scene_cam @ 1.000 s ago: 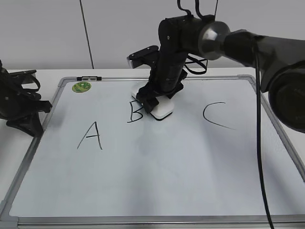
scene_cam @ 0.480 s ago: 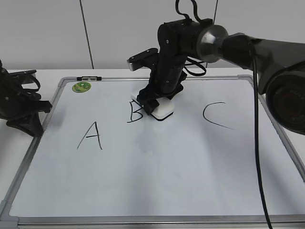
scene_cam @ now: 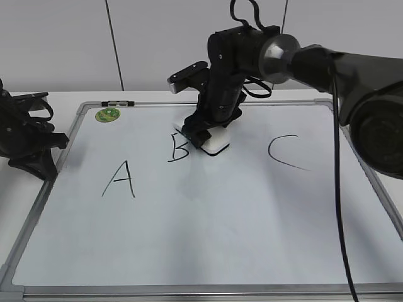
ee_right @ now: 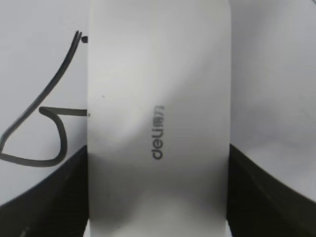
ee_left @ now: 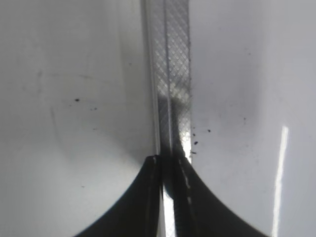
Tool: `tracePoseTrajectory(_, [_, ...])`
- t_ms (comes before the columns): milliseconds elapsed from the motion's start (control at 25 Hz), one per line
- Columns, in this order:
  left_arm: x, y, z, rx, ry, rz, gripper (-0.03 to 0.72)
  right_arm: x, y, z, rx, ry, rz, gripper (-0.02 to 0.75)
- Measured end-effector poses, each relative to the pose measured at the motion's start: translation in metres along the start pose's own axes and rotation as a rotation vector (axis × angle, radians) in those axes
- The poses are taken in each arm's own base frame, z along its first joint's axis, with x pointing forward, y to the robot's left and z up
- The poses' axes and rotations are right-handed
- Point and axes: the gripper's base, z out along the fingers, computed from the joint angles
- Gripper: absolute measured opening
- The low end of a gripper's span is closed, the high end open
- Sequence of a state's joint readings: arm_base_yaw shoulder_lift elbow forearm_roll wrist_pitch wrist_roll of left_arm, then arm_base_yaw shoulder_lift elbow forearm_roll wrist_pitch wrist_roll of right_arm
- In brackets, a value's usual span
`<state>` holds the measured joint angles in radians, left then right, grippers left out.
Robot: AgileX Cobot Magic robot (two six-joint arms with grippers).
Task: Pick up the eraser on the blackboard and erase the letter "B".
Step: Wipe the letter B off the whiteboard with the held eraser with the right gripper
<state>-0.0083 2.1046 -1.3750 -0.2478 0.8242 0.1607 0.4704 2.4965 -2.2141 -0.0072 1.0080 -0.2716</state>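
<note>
Your exterior view slants down across the board (scene_cam: 208, 220) from its near edge. Both wrist views look straight down, close; the right shares the eraser (ee_right: 158, 118) and B (ee_right: 44, 128).

matte black right arm (scene_cam: 327, 63) with a shiny grey ball joint, thin black cables looped on top, all-black left tool (scene_cam: 28, 141), black right tool (scene_cam: 203, 134)

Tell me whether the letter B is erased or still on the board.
Still on. The letter "B" shows intact strokes beside the eraser, which the right gripper holds against the board.
</note>
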Motion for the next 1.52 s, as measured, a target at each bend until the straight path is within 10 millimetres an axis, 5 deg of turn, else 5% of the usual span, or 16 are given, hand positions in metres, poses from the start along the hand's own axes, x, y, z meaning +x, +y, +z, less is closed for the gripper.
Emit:
tracePoseTrajectory(280, [0.0,0.0,0.0,0.0,0.0,0.0,0.032,-0.002,0.014,-0.001,0.004,0.026,-0.065,0.54])
tracePoseTrajectory(880, [0.0,0.0,0.0,0.0,0.0,0.0,0.032,-0.01,0.076,-0.004,-0.064,0.059,-0.173,0.54])
tracePoseTrajectory(1520, [0.0,0.0,0.0,0.0,0.0,0.0,0.032,-0.01,0.078,-0.002,-0.012,0.077,-0.164,0.54])
